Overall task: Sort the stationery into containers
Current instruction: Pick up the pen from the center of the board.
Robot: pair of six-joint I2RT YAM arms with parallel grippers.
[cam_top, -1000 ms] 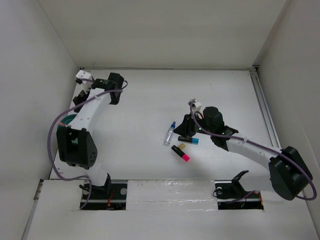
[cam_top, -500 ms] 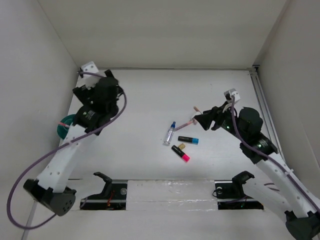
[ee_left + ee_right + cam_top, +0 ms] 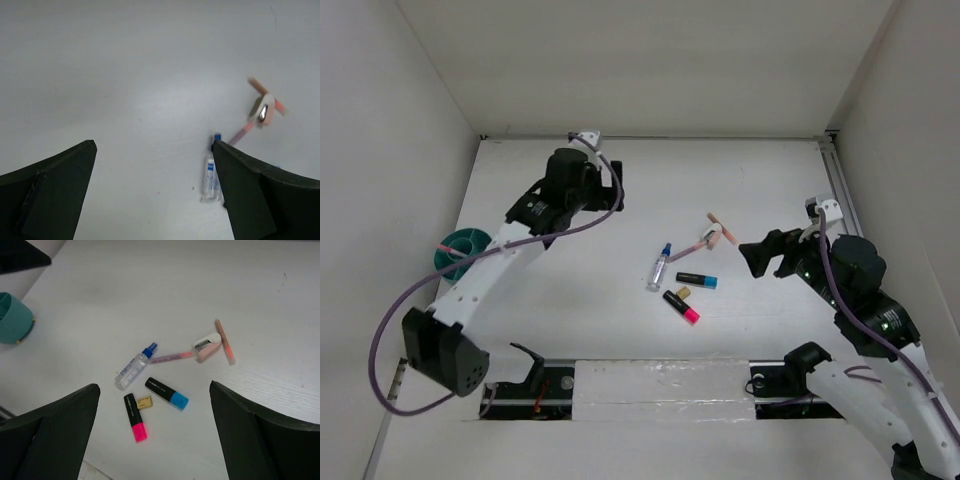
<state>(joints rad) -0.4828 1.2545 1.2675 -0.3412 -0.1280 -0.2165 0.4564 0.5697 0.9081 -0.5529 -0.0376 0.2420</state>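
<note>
The stationery lies in a loose cluster mid-table: a clear blue-capped bottle point(image 3: 660, 267), a black marker with a blue end point(image 3: 697, 280), a black marker with a pink end point(image 3: 681, 306), a tan bit point(image 3: 684, 292) and a thin pink pen point(image 3: 691, 245). The teal round container point(image 3: 463, 247) stands at the left edge. My right gripper point(image 3: 760, 255) hangs open to the right of the cluster, holding nothing; its wrist view looks down on the markers point(image 3: 167, 393). My left gripper point(image 3: 613, 186) is open over the far table, with the clear bottle point(image 3: 211, 175) beside its right finger.
A small pink block point(image 3: 719, 236) and a short pink-tan stick point(image 3: 713, 220) lie at the far end of the pink pen. White walls enclose the table on the left, back and right. A rail point(image 3: 847, 215) runs along the right edge.
My right gripper has opened and drawn back to the right, away from the cluster; the pink pen now lies on the table. The left arm has swung right, away from the teal container.
</note>
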